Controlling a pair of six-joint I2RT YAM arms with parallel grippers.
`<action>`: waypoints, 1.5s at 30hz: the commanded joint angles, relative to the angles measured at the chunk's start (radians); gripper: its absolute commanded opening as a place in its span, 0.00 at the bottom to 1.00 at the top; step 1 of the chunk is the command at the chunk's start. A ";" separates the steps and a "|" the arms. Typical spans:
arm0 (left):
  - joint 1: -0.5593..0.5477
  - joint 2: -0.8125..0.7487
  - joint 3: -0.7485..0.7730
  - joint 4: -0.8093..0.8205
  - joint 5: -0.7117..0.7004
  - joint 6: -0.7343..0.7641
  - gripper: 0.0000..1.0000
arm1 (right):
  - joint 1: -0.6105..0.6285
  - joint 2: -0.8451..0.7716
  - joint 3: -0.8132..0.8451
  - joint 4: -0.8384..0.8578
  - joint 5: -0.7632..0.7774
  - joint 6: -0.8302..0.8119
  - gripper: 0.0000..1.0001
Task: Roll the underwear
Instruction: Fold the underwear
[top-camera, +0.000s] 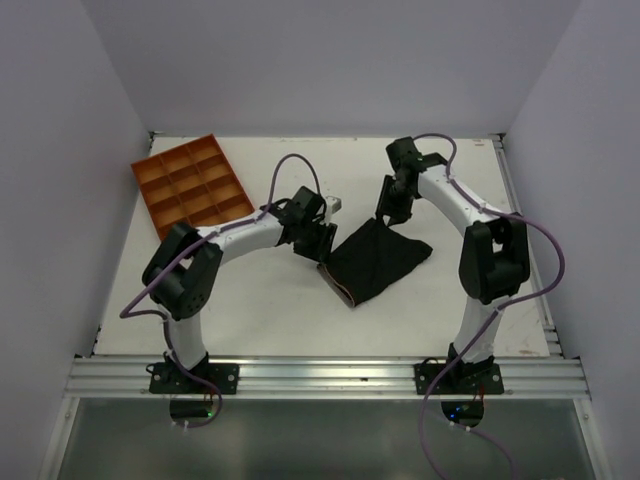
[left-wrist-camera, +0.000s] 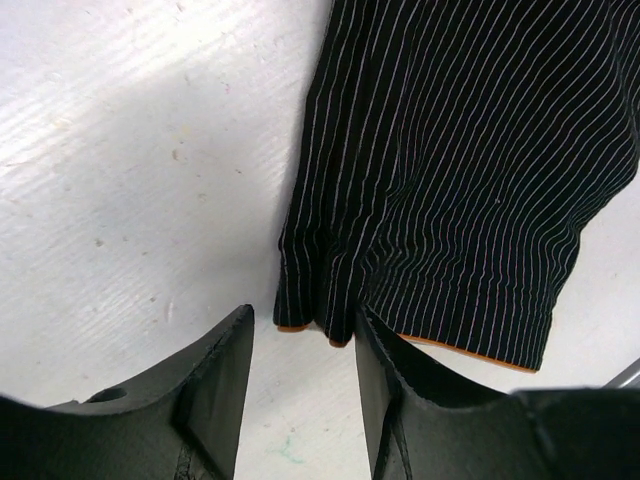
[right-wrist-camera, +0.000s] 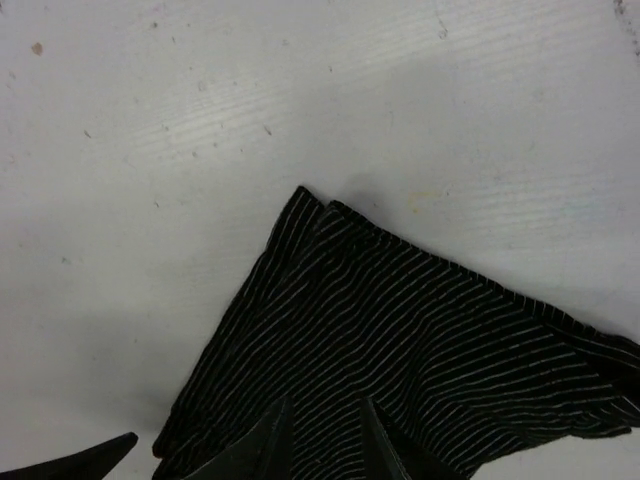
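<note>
Right now we have the underwear (top-camera: 380, 262) lying flat on the table (top-camera: 250, 310) between our two arms, its long axis running on a slant from near-left to far-right. The thin reddish-brown edge (left-wrist-camera: 470, 352) closes off the near-left end.

Our left gripper (top-camera: 318, 243) sits at the far corner of that banded end. Its fingers (left-wrist-camera: 215, 390) stand apart with bare table between them, and the cloth's corner lies just ahead of the gap, touching or nearly touching the right-hand finger. Nothing is clamped.

Our right gripper (top-camera: 390, 212) hangs over the other far corner, where the cloth rises to a small peak. Its wrist view shows only the fingertips at the bottom of the frame, apparently apart, with striped cloth beneath them and no pinch that we can see.

So both of our grippers line up along the same far long edge, one at each end, and the garment spreads away from them toward our bases. We judge the left arm the nearer to a grip, since the banded corner is already at its jaws, and a roll taken from that end would travel along the slant toward the right arm
</note>
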 joint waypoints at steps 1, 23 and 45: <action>0.001 0.022 -0.041 0.065 0.060 0.018 0.47 | -0.002 -0.090 -0.048 -0.024 -0.013 -0.035 0.37; -0.016 -0.278 -0.394 0.214 0.140 -0.220 0.50 | 0.010 -0.419 -0.620 0.192 -0.159 -0.002 0.37; -0.026 -0.062 -0.125 0.239 0.191 -0.143 0.39 | -0.155 -0.156 -0.308 0.035 0.042 -0.022 0.36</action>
